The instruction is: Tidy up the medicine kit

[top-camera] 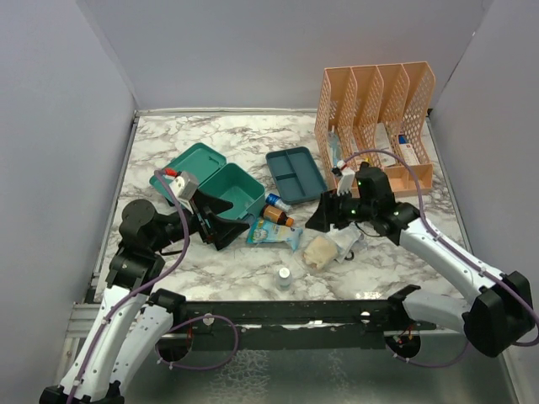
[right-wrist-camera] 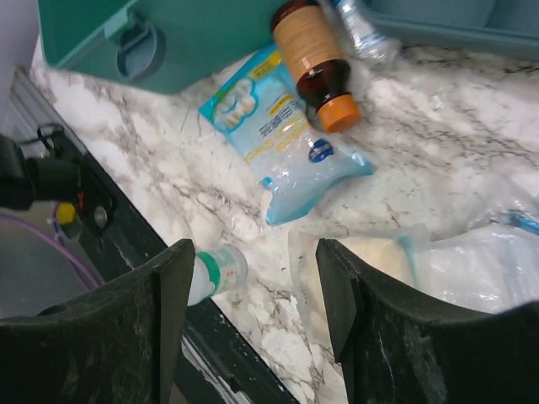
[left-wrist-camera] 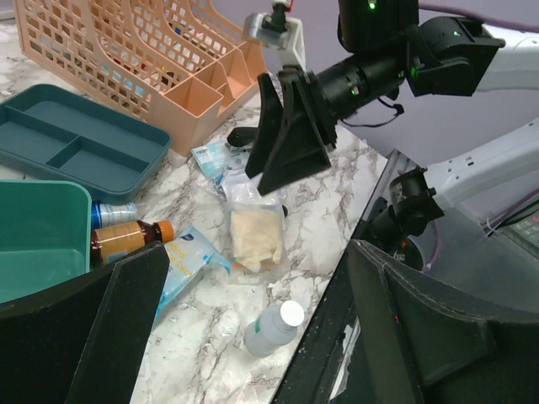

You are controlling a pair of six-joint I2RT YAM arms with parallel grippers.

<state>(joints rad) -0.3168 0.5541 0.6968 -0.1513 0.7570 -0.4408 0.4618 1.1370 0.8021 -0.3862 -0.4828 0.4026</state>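
Pick-up stage, by your setup: left gripper (left-wrist-camera: 253, 278) spread wide, right gripper partly open, both empty. Open medicine kit (top-camera: 234, 189) sat just beside left gripper, ahead of right. Blue sachet pack (right-wrist-camera: 278, 151) lay just ahead of right gripper. Next move likely needed you to lower squarely and close.

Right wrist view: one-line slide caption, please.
Partly open right gripper above a blue pouch, an orange-capped brown bottle and a small white bottle, teal medicine kit at top.

A lab robot test cell: plain pale grey partition walls (top-camera: 253, 50) box in a white marble-patterned bench (top-camera: 219, 135) with a black metal rail (top-camera: 286, 313)
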